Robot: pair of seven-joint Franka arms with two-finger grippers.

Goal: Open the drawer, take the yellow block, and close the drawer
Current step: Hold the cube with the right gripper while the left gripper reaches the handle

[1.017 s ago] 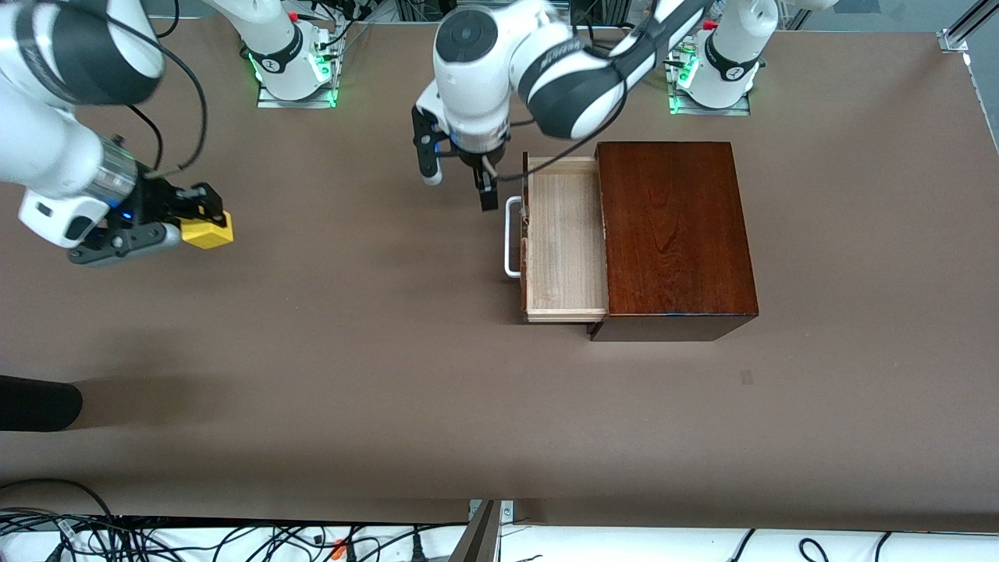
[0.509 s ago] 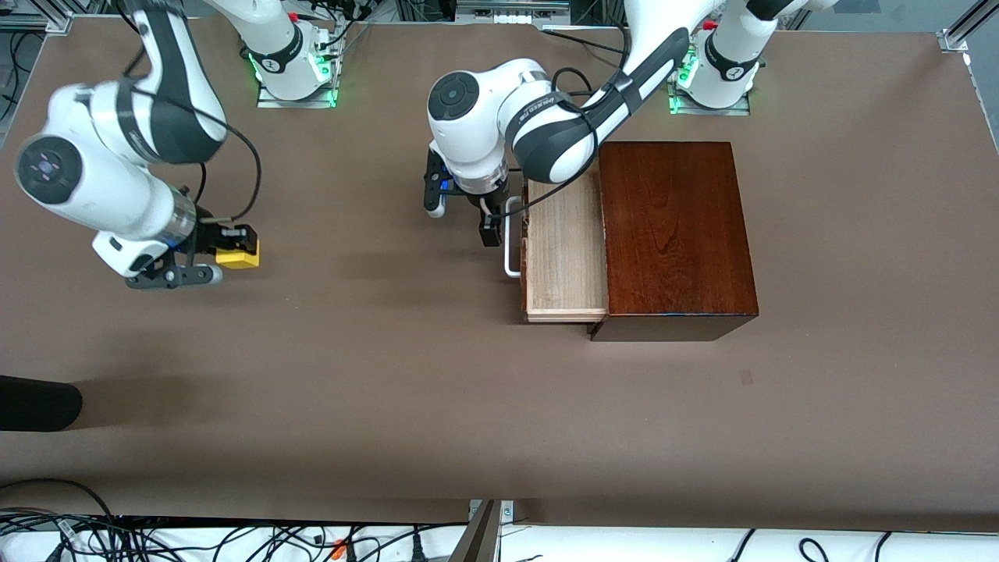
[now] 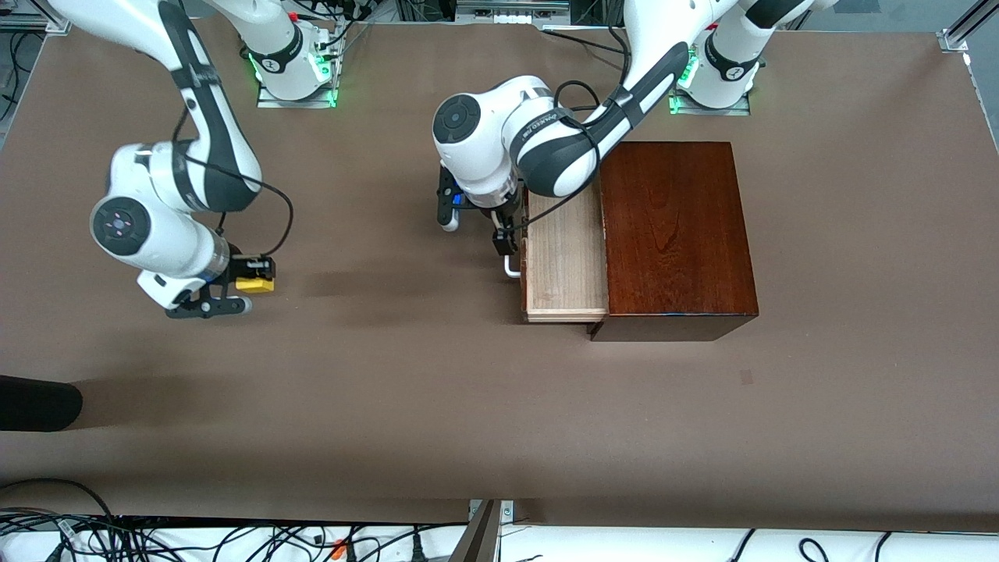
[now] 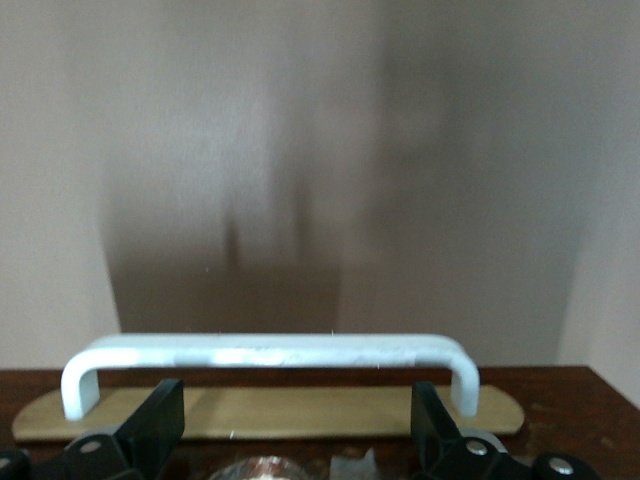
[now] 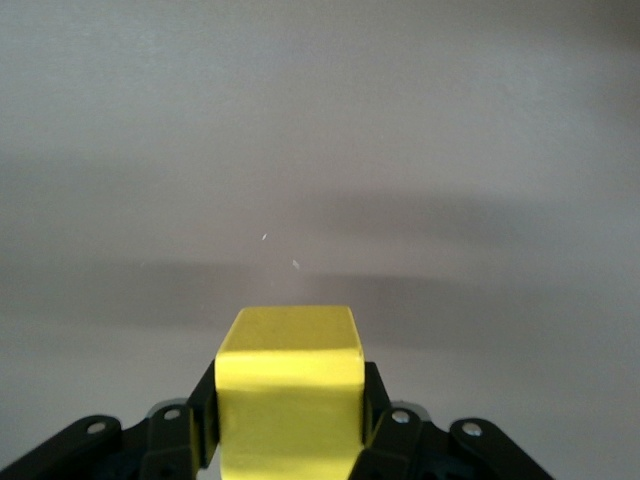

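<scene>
The right gripper (image 3: 243, 286), clamping the yellow block (image 3: 255, 284) over bare table toward the right arm's end, risks dropping it if released high. The left gripper (image 3: 478, 228), fingers spread wide, is reaching down at the open drawer (image 3: 563, 257)'s white handle (image 4: 268, 352); a skewed push could jam it.

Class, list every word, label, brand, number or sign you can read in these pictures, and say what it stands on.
Left arm: printed lettering on its dark band, too small to read.
Drawer, yellow block, table: no text.
Nothing else is readable.
</scene>
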